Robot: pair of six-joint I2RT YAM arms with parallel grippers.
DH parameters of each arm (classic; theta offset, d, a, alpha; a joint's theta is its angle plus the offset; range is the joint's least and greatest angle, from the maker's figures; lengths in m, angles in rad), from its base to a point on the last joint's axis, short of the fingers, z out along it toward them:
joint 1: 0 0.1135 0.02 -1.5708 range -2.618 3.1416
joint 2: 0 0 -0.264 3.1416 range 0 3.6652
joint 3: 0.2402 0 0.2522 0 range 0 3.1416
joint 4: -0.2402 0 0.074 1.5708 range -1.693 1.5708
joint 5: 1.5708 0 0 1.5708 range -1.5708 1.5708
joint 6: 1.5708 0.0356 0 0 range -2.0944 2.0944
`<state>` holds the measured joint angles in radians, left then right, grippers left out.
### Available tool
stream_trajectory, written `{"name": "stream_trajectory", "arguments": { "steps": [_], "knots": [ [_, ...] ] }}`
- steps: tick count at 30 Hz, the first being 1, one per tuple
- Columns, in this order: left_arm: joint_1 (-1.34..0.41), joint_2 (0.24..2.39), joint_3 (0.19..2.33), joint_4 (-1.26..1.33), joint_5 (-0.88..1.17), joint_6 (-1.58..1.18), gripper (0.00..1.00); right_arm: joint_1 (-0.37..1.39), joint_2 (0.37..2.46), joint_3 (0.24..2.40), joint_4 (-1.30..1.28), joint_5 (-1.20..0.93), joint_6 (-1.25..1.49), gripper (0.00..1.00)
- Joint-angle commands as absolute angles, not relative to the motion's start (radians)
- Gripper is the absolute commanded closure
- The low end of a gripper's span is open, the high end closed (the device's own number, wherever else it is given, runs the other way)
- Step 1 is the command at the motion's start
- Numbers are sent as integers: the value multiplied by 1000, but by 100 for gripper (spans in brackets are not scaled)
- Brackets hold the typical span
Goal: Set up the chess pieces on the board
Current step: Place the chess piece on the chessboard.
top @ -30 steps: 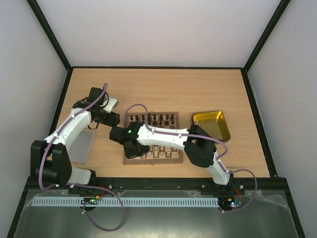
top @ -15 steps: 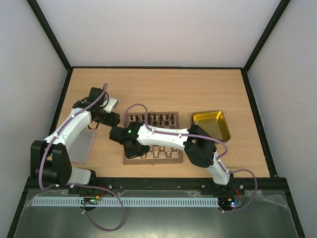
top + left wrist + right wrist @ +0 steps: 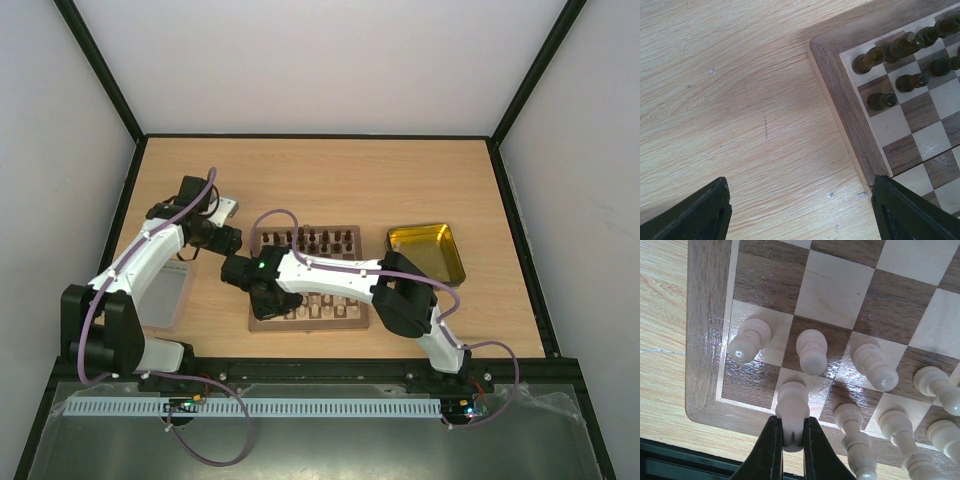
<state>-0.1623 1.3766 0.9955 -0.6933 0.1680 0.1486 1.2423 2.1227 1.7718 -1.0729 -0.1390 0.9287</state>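
The chessboard (image 3: 345, 322) lies mid-table, dark pieces (image 3: 318, 240) along its far rows, cream pieces (image 3: 325, 310) along its near rows. My right gripper (image 3: 272, 306) reaches over the board's near-left corner and is shut on a cream piece (image 3: 793, 405) that stands on a light square of the nearest row (image 3: 790, 442). Other cream pieces (image 3: 812, 351) stand beside it. My left gripper (image 3: 228, 240) hovers open over bare table left of the board's far-left corner (image 3: 827, 60); its fingertips (image 3: 705, 212) hold nothing. Dark pieces (image 3: 882, 101) show there.
A shiny yellow metal tray (image 3: 452, 270) sits right of the board. A grey translucent lid (image 3: 165, 295) lies at the left, under the left arm. The board's wooden border (image 3: 705, 340) and the table's near edge (image 3: 670, 460) are close to the right gripper.
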Motion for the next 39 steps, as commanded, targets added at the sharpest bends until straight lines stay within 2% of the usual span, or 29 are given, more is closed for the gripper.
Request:
{"name": "stream_trajectory", "arguments": {
  "steps": [1, 39],
  "knots": [
    [-156, 1356, 983, -696, 178, 143, 22, 1244, 2130, 1770, -1115, -124, 949, 98],
    [-157, 1366, 982, -694, 188, 144, 22, 1244, 2089, 1736, -1090, -125, 956, 98]
  ]
}}
